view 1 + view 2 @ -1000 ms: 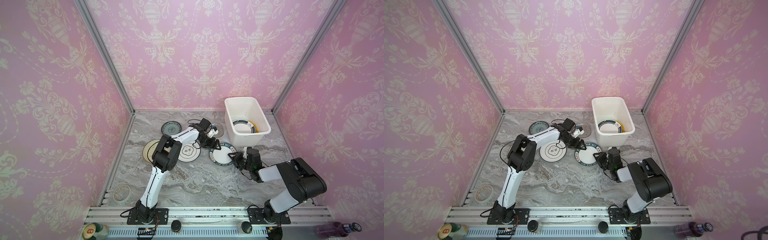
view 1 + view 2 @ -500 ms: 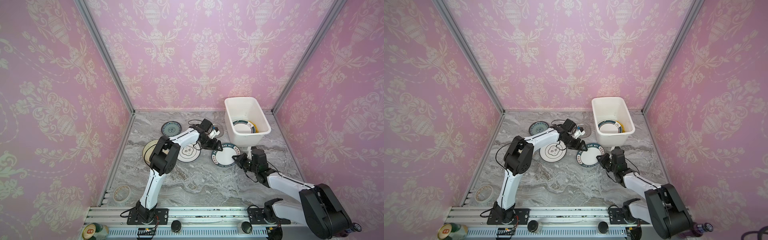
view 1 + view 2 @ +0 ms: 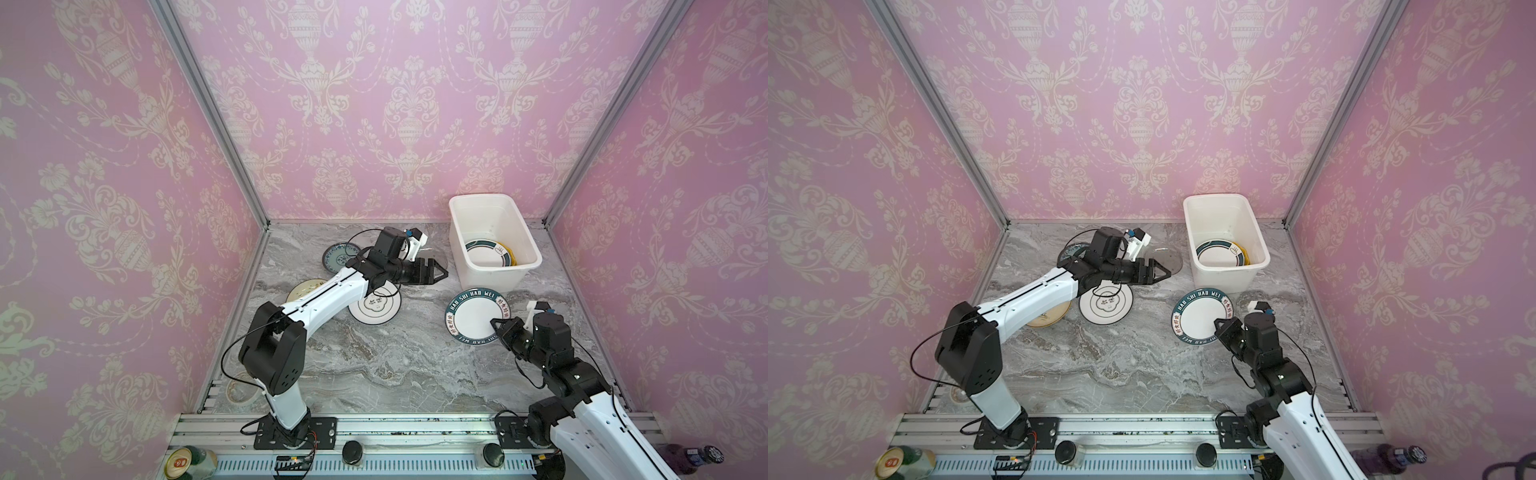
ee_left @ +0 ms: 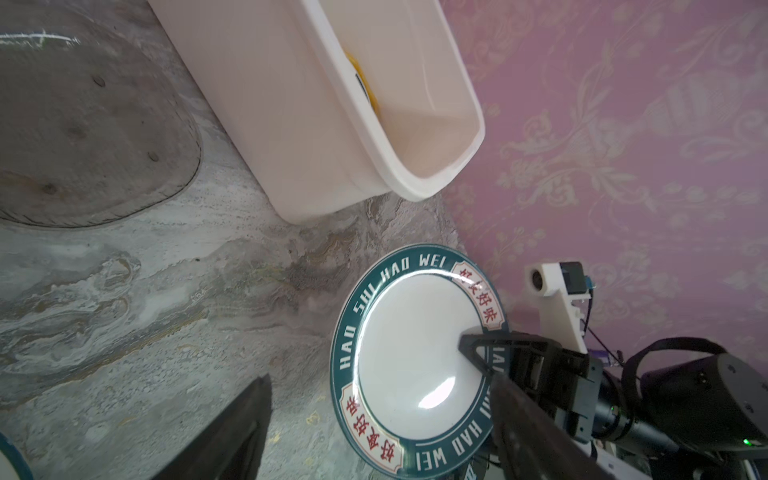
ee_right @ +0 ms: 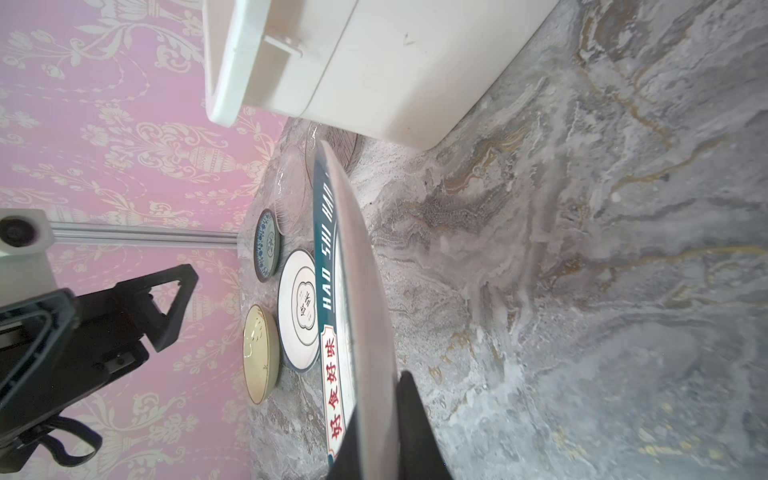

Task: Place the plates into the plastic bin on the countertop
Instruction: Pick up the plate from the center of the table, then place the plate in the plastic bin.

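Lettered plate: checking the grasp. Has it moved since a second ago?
Yes. The lettered plate, in the right hand, shifted rightward along the near wall of the plastic bin.

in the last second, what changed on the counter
The right gripper shut its jaws on the rim of the lettered plate and drew it a little toward its own base, tilting it up. The left gripper stays open above the countertop; the other plates and the plastic bin have not moved.

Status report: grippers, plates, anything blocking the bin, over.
Right gripper shut on edge of the round white teal-rimmed plate. Left gripper open, empty, near the smoky round glass plate. White plastic bin holds stacked plates. Path to bin clear.
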